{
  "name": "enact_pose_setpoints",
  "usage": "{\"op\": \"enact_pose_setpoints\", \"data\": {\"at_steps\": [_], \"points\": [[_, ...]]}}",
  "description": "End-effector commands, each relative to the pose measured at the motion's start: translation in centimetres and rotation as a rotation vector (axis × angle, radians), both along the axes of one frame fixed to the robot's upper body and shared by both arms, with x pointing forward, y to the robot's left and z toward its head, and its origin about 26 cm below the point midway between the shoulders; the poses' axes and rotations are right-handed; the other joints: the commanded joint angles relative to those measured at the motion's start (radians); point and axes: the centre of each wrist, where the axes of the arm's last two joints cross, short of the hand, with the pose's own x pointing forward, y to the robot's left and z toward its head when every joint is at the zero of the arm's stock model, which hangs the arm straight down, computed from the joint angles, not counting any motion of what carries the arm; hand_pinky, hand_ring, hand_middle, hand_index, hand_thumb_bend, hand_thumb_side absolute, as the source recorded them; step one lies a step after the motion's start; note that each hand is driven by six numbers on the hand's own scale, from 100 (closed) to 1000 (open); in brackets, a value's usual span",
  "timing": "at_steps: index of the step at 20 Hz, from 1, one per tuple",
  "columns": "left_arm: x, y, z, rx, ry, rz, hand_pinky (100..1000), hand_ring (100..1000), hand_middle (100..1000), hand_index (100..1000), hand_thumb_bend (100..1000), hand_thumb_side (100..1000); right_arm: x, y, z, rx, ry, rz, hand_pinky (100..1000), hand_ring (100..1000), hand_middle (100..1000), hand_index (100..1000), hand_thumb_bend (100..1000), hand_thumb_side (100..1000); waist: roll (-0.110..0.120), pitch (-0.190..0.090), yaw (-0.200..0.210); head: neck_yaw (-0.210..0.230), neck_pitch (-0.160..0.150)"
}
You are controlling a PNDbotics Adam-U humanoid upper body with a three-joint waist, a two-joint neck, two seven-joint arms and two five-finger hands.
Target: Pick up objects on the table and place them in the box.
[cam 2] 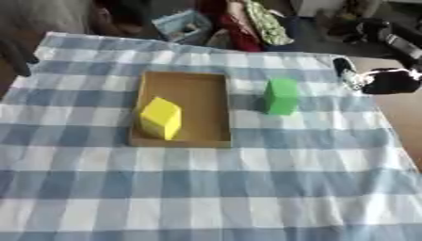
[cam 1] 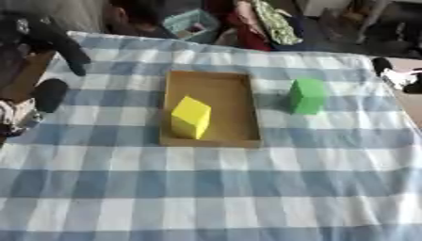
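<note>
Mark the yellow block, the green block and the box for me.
yellow block (cam 1: 191,117): left eye view, front face.
green block (cam 1: 307,96): left eye view, front face.
box (cam 1: 216,88): left eye view, bare floor behind the yellow block.

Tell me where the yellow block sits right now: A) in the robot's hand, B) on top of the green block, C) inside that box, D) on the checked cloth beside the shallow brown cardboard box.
C: the yellow block rests inside the shallow brown cardboard box, while the green block stands on the cloth to its right.
</note>
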Motion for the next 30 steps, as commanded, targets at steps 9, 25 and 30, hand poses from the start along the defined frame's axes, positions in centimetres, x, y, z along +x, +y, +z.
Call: {"op": "enact_pose_setpoints", "data": {"at_steps": [9,25,30], "points": [[-0.5,0.4,0.4,0.024,-0.018,0.001,664,523,516,708,214,392,1.8,-2.4,-0.1,-0.234,0.095,-0.140,907,983,902,956,253,576,-0.035,-0.002,0.087,-0.073,-0.038],[-0.5,0.4,0.1,0.035,-0.017,0.020,664,520,504,707,188,416,2.3,-4.8,-2.3,-0.355,0.182,-0.329,907,993,930,963,291,419,-0.067,0.014,0.162,-0.168,-0.043],[-0.5,0.5,0.0,0.038,-0.022,0.025,664,519,502,707,186,416,2.2,-5.5,-2.9,-0.366,0.208,-0.353,903,988,924,958,267,444,-0.069,0.018,0.168,-0.182,-0.044]]}}
